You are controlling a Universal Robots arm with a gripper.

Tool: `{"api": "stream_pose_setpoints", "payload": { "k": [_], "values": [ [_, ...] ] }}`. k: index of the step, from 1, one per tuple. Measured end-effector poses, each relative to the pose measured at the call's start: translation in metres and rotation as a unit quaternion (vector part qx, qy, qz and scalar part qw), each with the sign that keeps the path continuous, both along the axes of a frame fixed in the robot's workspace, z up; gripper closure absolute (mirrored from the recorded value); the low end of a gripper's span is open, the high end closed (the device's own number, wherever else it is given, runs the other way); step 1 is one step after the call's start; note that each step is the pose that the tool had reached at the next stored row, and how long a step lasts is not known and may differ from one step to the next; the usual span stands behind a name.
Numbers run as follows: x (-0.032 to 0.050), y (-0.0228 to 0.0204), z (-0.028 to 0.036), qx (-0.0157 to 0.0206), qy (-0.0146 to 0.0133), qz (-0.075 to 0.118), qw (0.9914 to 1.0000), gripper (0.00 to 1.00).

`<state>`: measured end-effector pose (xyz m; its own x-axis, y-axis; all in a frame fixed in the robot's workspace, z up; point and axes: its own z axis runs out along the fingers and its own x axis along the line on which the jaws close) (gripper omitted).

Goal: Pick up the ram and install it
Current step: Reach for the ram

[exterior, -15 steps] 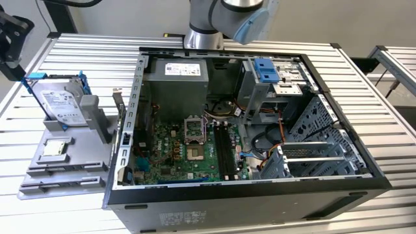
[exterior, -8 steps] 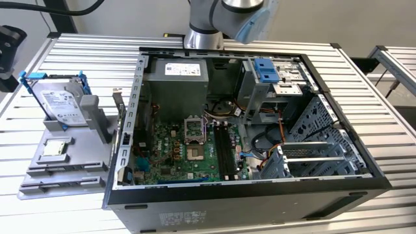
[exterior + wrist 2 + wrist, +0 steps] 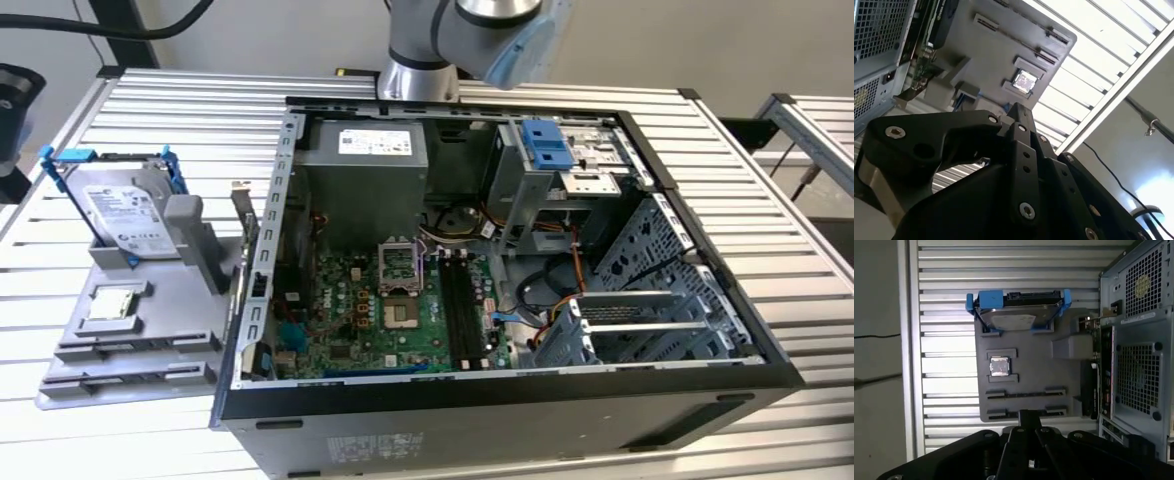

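Gripper [image 3: 1027, 416], fingers together, faces the gray tray [image 3: 1054, 377] holding a hard drive [image 3: 1014, 320] and a chip [image 3: 999, 366].

One slatted table [image 3: 160, 110] carries one open computer case [image 3: 507, 410] and one grey tray [image 3: 160, 335], which lies toward the table's edge on the exterior view's left. Inside the case are one green motherboard [image 3: 354, 320], one grey power supply [image 3: 360, 185] and one blue drive bracket [image 3: 547, 145]. The tray bears one hard drive [image 3: 127, 215] at one end edge, one square processor chip [image 3: 114, 302] mid-tray and two long slots [image 3: 1021, 394] near the opposite edge. One robot arm [image 3: 427, 50], one gripper [image 3: 1028, 416]
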<state>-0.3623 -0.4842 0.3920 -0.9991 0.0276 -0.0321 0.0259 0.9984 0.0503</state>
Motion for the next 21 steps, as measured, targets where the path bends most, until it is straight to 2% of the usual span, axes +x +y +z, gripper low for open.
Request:
{"api": "stream_pose_setpoints", "payload": {
  "k": [3, 15, 18, 21],
  "values": [
    [-0.0017, -0.0057, 0.0, 0.0, -0.0002, 0.004, 0.99999, 1.0],
    [-0.0048, -0.0377, -0.0007, 0.0, -0.0003, 0.017, 0.99986, 1.0],
    [-0.005, -0.0409, -0.0008, 0.0, -0.0003, 0.024, 0.99971, 1.0],
    [-0.0051, -0.041, -0.0007, 0.0001, -0.0004, 0.026, 0.99965, 1.0]
  ]
}}
